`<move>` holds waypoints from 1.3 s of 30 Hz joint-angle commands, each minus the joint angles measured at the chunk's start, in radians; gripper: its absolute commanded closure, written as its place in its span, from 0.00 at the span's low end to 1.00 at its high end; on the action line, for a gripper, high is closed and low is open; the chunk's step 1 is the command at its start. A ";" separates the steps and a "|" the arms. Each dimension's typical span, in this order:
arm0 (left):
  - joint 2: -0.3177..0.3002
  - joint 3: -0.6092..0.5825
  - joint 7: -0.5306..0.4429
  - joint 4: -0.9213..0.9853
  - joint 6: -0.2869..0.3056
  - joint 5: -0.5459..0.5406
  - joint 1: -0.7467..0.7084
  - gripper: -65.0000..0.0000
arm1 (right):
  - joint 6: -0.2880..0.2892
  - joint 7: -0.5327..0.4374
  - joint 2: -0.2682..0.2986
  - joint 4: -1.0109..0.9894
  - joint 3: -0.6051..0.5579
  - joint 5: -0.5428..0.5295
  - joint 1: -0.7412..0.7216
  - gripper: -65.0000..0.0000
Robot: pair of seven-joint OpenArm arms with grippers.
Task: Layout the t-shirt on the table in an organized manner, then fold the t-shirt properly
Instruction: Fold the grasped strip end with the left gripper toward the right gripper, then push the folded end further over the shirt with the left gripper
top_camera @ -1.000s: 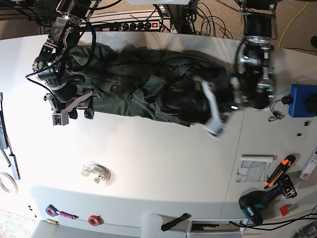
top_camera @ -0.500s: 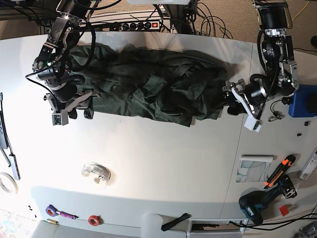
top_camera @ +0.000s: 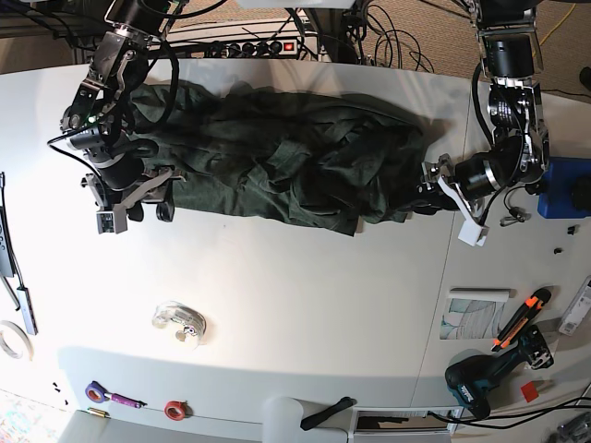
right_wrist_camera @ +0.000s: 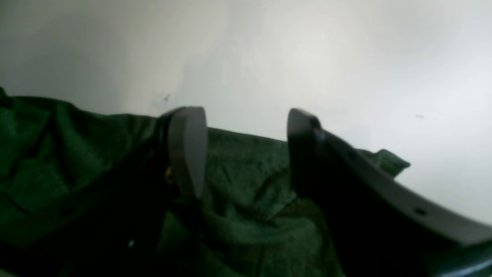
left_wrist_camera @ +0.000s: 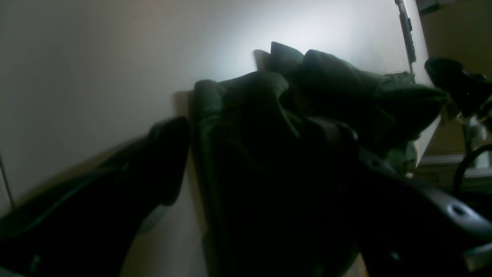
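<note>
Sprawling across the far half of the table (top_camera: 277, 305), the t-shirt (top_camera: 286, 157) is a long, rumpled band of thin dark green fabric, faintly heathered, with soft folds and creases bunched along its middle. Its long axis runs side to side in the base view, from one arm to the other. The tabletop is smooth and white, split by a thin seam line on the side of the left arm. No print or label on the cloth can be read.

The left gripper (top_camera: 450, 198) sits at one end of the garment with its dark fingers spread wide, a bunched fold lying between them but not pinched. The right gripper (right_wrist_camera: 246, 154) stands at the opposite end, jaws parted over the fabric edge, grasping nothing.
</note>
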State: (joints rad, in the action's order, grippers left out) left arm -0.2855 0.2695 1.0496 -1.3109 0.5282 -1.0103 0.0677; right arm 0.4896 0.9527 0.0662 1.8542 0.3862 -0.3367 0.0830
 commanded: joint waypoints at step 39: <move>-0.011 -0.148 0.066 -0.021 0.165 -0.143 0.053 1.00 | -0.001 -0.018 0.009 0.017 0.002 -0.006 -0.013 0.49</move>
State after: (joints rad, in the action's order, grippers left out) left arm -0.2886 0.1188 1.1305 -1.3109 0.6857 -1.1255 0.1051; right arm 0.4896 0.9550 0.0662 1.8542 0.3859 -0.3367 0.0830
